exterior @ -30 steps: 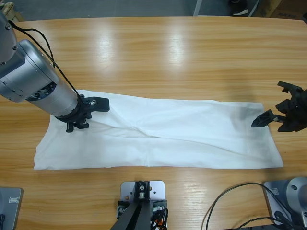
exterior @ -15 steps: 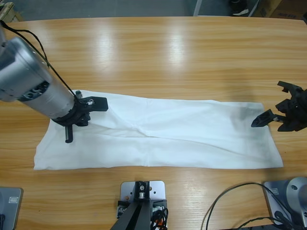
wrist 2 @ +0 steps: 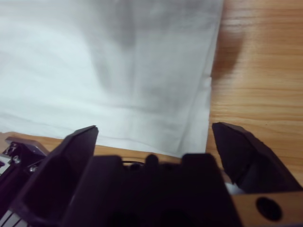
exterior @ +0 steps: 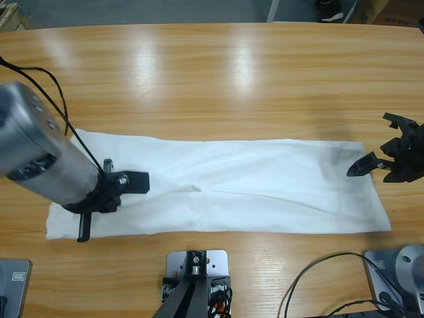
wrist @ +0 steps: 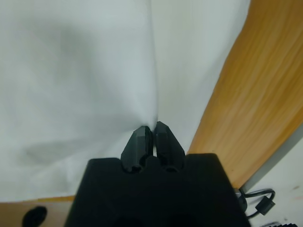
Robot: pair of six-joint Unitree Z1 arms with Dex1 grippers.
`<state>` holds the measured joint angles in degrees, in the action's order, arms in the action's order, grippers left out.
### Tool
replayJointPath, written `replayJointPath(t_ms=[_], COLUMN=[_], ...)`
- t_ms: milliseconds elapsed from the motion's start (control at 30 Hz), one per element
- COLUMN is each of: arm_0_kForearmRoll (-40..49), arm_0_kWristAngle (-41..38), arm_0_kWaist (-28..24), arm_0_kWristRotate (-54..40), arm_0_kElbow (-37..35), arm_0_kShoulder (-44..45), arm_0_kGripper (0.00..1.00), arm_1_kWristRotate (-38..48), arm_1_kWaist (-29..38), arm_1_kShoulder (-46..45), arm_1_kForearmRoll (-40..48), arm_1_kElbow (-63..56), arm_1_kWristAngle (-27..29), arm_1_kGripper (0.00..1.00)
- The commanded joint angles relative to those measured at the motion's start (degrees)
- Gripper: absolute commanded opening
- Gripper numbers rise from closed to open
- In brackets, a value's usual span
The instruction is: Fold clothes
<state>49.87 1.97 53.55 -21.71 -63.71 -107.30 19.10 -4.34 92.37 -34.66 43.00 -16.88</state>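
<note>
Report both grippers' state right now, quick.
Left gripper: fingers shut, pinching a fold of the white shirt.
Right gripper: fingers wide open, holding nothing, at the shirt's end.

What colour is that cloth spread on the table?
Plain white shirt, no pattern visible; the high view shows it best.

— How's the light?
— Bright and even from overhead. The tabletop [exterior: 265, 86] carries pale glare streaks toward twelve o'clock in the high view.
— Shadows?
— Soft ones. A grey smudge lies on the white shirt [exterior: 265, 185] toward three o'clock, near the right claw [exterior: 381, 149], and a dim patch beside the left claw [exterior: 112, 202].
— Sharpness?
— The high view is crisp. In the wrist views the black claw bodies at six o'clock are blurred, and the cloth looks soft and greyish.
</note>
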Motion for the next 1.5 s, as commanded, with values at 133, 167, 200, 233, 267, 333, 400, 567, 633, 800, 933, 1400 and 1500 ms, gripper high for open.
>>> replayJointPath(t_ms=[133, 167, 200, 233, 267, 333, 400, 567, 633, 800, 933, 1400, 1500], arm_0_kForearmRoll=[0.32, 0.32, 0.33, 0.44, 0.88, 3.62, 4.76, 5.19, 5.43, 5.59, 5.70, 5.61, 5.61], arm_0_kWristAngle=[8.49, 9.69, 10.41, 10.76, 10.71, 10.60, 10.60, 10.58, 10.51, 10.51, 10.51, 10.34, 10.34], arm_0_kWaist=[-5.42, -7.45, -8.71, -9.47, -9.52, -9.26, -7.97, -6.99, -6.88, -6.29, -5.57, -5.48, -5.48], arm_0_kWristRotate=[5.36, 7.14, 8.05, 8.93, 9.21, 9.33, 10.11, 11.49, 11.51, 11.81, 12.22, 12.13, 12.13], arm_0_kElbow=[1.20, 1.06, 0.83, 0.55, 0.17, -0.99, -1.22, -1.15, -1.10, -1.54, -1.15, -1.35, -1.36], arm_0_kShoulder=[-3.60, -1.17, 1.03, 3.59, 5.51, 7.27, 8.39, 8.74, 8.65, 8.16, 7.86, 6.58, 6.55], arm_0_kGripper=[0.973, 0.973, 0.973, 0.973, 0.973, 0.973, 0.979, 1.000, 1.000, 1.000, 1.000, 1.000, 1.000], arm_1_kWristRotate=[0.68, 0.68, 0.68, 0.68, 1.01, 4.28, 8.15, 10.04, 10.20, 10.82, 10.08, 7.97, 7.78], arm_1_kWaist=[0.65, 0.65, 0.67, 0.74, 0.74, 0.74, 2.97, 5.66, 5.66, 5.66, 5.66, 2.79, 2.67], arm_1_kShoulder=[-0.84, -1.35, -2.02, -3.34, -4.61, -8.23, -12.16, -12.34, -10.79, -8.53, -4.04, 1.56, 1.49], arm_1_kForearmRoll=[0.55, 0.55, 0.48, 0.34, 0.11, -0.99, -1.03, 5.62, 7.36, 11.87, 16.11, 19.96, 19.89], arm_1_kElbow=[-1.74, -1.87, -1.88, -2.03, -2.20, -2.83, -3.36, -7.11, -8.28, -8.72, -8.92, -9.94, -9.81], arm_1_kWristAngle=[-0.98, -0.89, -0.80, -0.47, -0.08, 0.92, 3.03, 4.89, 2.84, 1.32, 0.39, 2.69, 2.78], arm_1_kGripper=[1.000, 1.000, 1.000, 1.000, 1.000, 1.000, 1.000, 0.679, 0.619, 0.619, 0.619, 0.623, 0.623])
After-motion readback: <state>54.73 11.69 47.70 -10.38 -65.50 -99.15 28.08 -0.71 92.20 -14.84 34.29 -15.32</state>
